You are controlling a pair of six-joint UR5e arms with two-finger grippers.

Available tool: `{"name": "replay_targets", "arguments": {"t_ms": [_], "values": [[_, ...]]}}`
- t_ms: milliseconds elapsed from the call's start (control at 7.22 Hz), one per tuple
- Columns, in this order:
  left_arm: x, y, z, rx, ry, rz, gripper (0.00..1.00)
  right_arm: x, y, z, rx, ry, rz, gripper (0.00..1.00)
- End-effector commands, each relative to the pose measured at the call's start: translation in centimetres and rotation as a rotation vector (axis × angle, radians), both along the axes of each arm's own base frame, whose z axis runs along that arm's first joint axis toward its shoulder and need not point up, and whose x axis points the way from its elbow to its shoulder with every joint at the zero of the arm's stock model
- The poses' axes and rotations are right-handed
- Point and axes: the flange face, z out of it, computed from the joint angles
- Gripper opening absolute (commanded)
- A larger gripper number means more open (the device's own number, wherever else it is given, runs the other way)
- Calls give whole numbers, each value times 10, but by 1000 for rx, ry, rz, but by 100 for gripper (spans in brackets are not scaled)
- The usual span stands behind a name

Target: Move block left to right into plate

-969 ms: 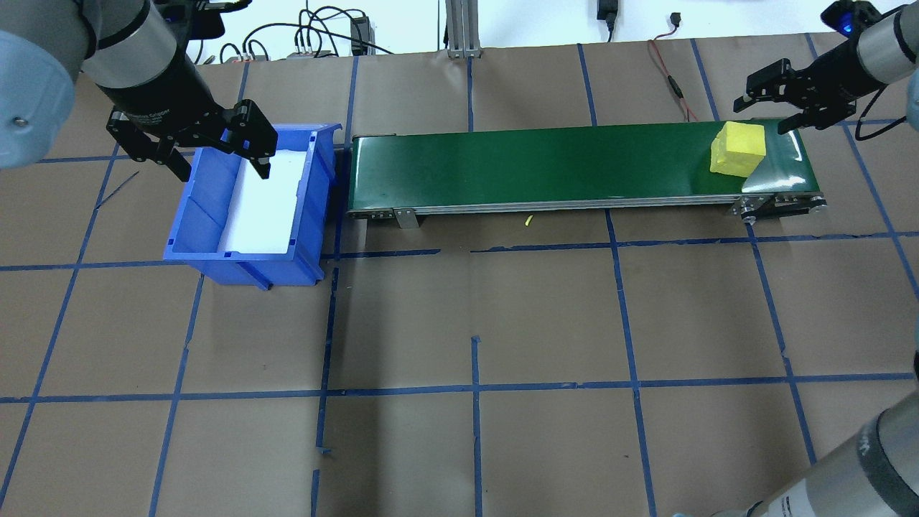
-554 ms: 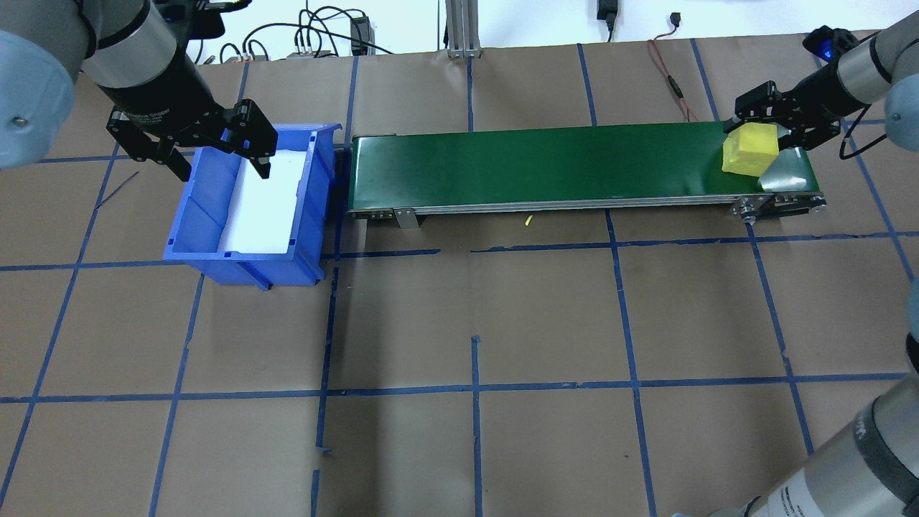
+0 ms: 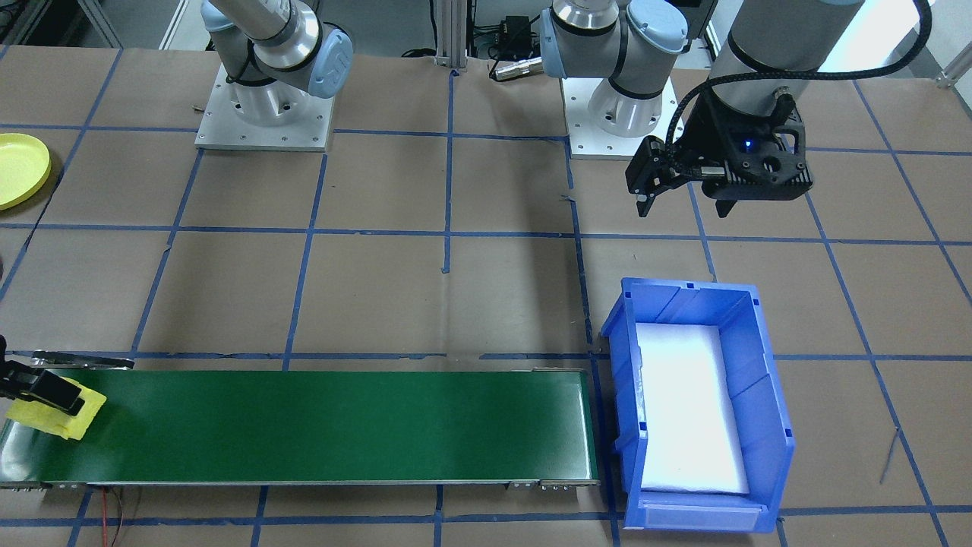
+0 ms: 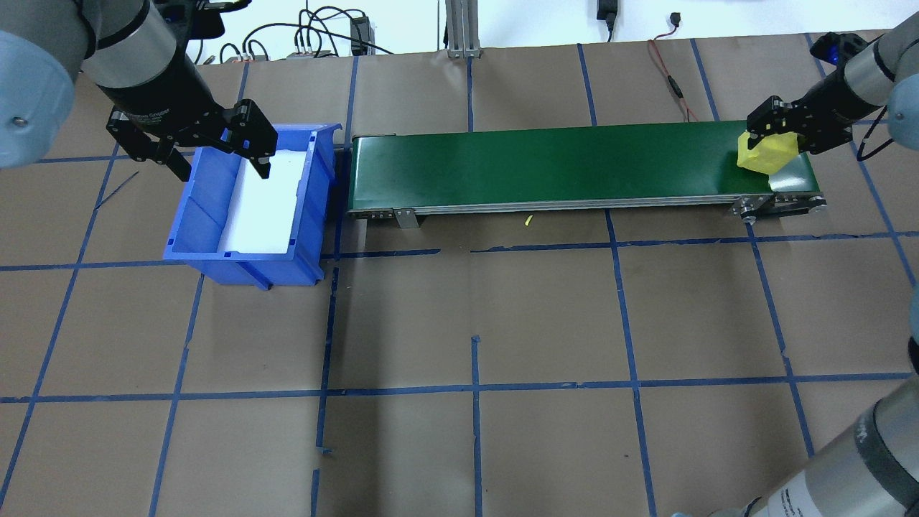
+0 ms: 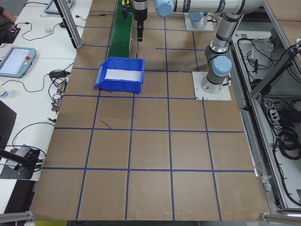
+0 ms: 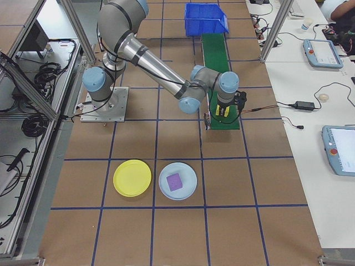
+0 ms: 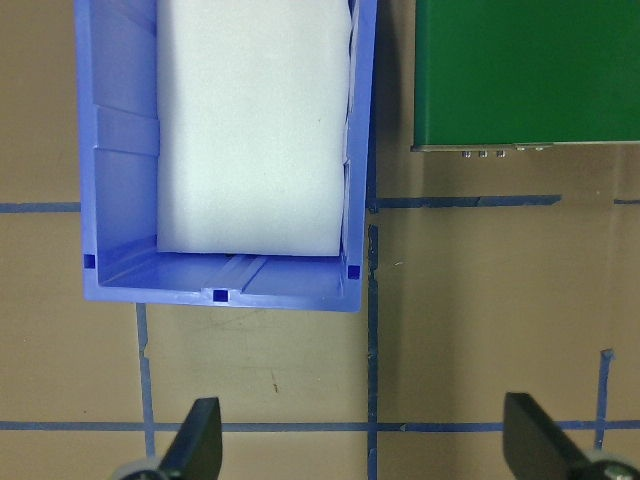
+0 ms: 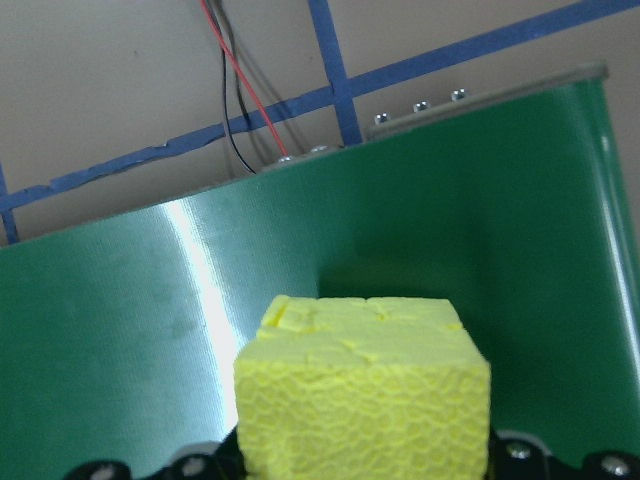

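1. The right gripper [image 4: 779,129] has its jaws clamped on the yellow block [image 4: 768,153] at the right end of the green conveyor [image 4: 546,161].
2. The left gripper [image 4: 215,161] hangs, jaws apart, beside the blue bin [image 4: 316,215].
3. The yellow plate [image 6: 132,178] lies on the tabletop [image 4: 474,323], well apart from the conveyor, beside a pale blue plate [image 6: 188,177] holding a purple block [image 6: 175,181].

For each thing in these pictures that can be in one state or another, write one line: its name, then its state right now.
Right gripper: shut on the yellow foam block.
Yellow foam block: gripped, at the conveyor belt's right end.
Left gripper: open, empty, above the table beside the blue bin.
Blue bin: upright, holding only a white foam liner.
Yellow plate: empty.
Light blue plate: holds a purple block.
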Motion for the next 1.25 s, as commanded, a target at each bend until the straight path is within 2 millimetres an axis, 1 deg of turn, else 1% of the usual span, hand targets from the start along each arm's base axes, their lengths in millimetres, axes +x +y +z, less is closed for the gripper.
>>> {"name": "replay_targets", "arguments": {"t_ms": [0,138,277,415,554,692,831,969,1108], "values": [[1,0,1,-1,0,2,100,-53,37,40,45,158,2,39],[0,0,-1,2,0,0,100,-96,68,46,99,123,-22,39],[0,0,1,-4,0,0,100,-139,96,51,103,120,20,39],[0,-1,0,-6,0,0,100,-186,130,44,135,163,130,39],[0,-1,0,-6,0,0,100,-225,174,28,185,158,121,39],[0,-1,1,-9,12,3,100,-256,221,4,209,113,159,39],[0,-1,2,-11,12,3,100,-279,267,-18,240,105,208,38],[-1,-1,1,-9,13,1,100,-307,320,-25,219,81,229,38],[-1,-2,3,-17,13,1,100,-322,365,-38,206,54,239,39]]}}
